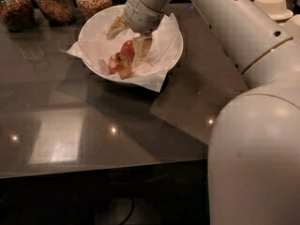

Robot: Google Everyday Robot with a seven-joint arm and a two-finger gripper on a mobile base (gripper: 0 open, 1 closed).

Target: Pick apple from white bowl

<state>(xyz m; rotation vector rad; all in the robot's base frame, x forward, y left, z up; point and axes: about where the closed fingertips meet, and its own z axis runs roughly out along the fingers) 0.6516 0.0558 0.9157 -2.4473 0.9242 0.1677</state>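
The white bowl (166,62), lined with crinkled white paper, stands at the back of the dark table. In it lie a red apple (126,48) and a second reddish apple piece (120,64) just in front of it. My gripper (128,39) reaches down into the bowl from above with its fingers spread. One finger (115,28) is at the bowl's far left and the other finger (142,49) is right beside the red apple. The apple sits between them and I cannot tell whether they touch it.
Three glass jars of grains and nuts (56,3) stand behind the bowl at the back left. A white lidded dish (273,6) sits at the back right. My arm's large white links (253,139) fill the right side. The table's front edge (93,170) runs across the lower view.
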